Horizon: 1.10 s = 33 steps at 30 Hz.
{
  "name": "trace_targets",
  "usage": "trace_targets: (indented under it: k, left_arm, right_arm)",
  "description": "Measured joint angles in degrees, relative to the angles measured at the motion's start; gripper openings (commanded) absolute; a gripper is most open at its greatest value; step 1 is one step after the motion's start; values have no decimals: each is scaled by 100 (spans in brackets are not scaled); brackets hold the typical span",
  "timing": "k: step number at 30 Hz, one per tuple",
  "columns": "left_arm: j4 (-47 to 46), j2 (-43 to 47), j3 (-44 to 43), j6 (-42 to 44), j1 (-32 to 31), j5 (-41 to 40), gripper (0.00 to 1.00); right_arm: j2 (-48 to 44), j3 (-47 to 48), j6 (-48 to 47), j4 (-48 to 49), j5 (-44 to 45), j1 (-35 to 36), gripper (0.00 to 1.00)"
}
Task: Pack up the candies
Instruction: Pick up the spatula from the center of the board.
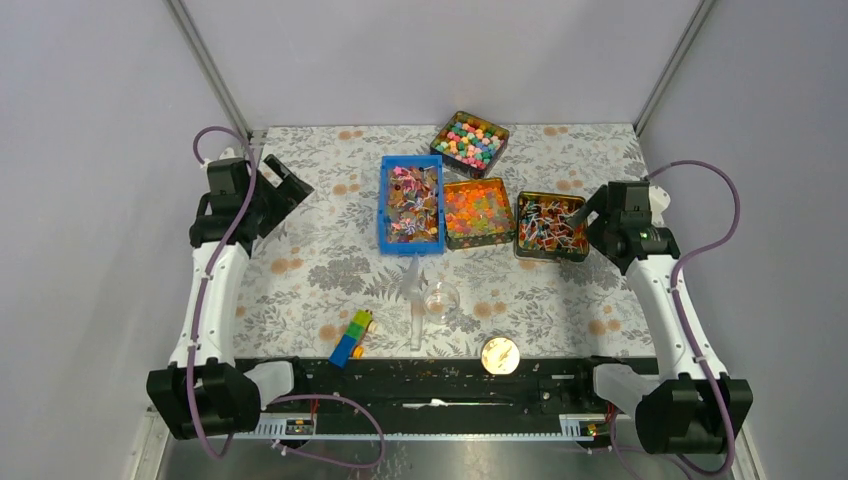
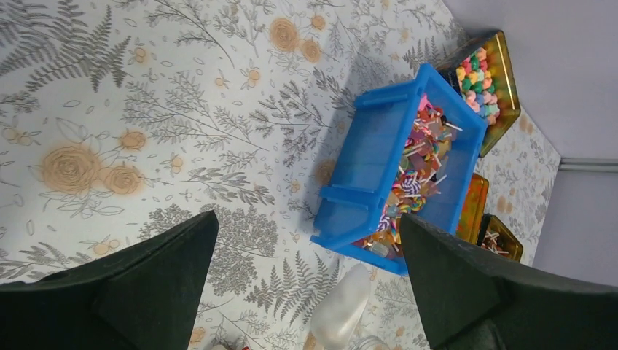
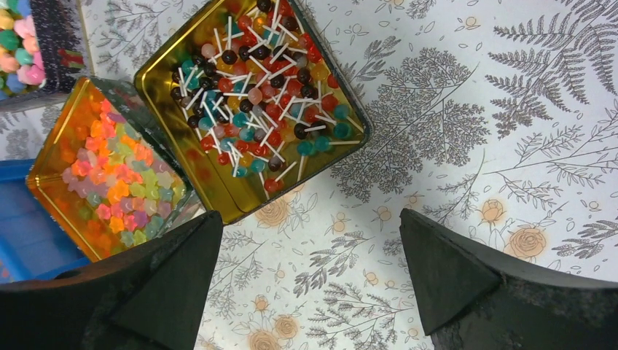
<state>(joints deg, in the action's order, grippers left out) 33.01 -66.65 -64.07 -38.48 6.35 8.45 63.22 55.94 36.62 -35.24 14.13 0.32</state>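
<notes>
The candies [image 1: 413,200] are small mixed pink, red, white and brownish wrapped sweets heaped in a blue bin [image 1: 383,210] at the table's middle back. In the left wrist view the candies [image 2: 419,164] fill the blue bin [image 2: 364,171]. My left gripper [image 1: 288,190] is open and empty, left of the bin; its jaws [image 2: 307,217] stand wide apart over bare cloth. My right gripper [image 1: 588,213] is open and empty at the right edge of a lollipop tin [image 1: 520,228]; its jaws [image 3: 311,214] are wide apart over the cloth.
A tin of pastel balls [image 1: 470,143] stands at the back. A tin of orange gummies [image 1: 478,212] sits between the bin and the lollipop tin [image 3: 218,191]. A clear scoop [image 1: 414,300], a clear jar [image 1: 441,298], a round lid [image 1: 499,354] and coloured blocks [image 1: 351,337] lie near the front.
</notes>
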Motion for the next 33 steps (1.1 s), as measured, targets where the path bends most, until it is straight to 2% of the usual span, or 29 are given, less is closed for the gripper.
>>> trace_targets:
  k: [10, 14, 17, 24, 33]
  left_arm:
    - [507, -181, -81, 238, 151, 573, 99]
    - [527, -358, 212, 155, -35, 907, 99]
    - [614, -540, 391, 87, -516, 1062, 97]
    - [586, -970, 463, -85, -2109, 1263, 89]
    - [595, -1606, 435, -164, -3069, 1215, 79]
  right_arm:
    - [-20, 0, 33, -319, -455, 0, 98]
    - [68, 0, -66, -413, -697, 0, 98]
    - [76, -37, -125, -474, -850, 0, 98]
    - [129, -144, -260, -629, -1274, 0, 98]
    - [205, -413, -337, -680, -1827, 0, 99]
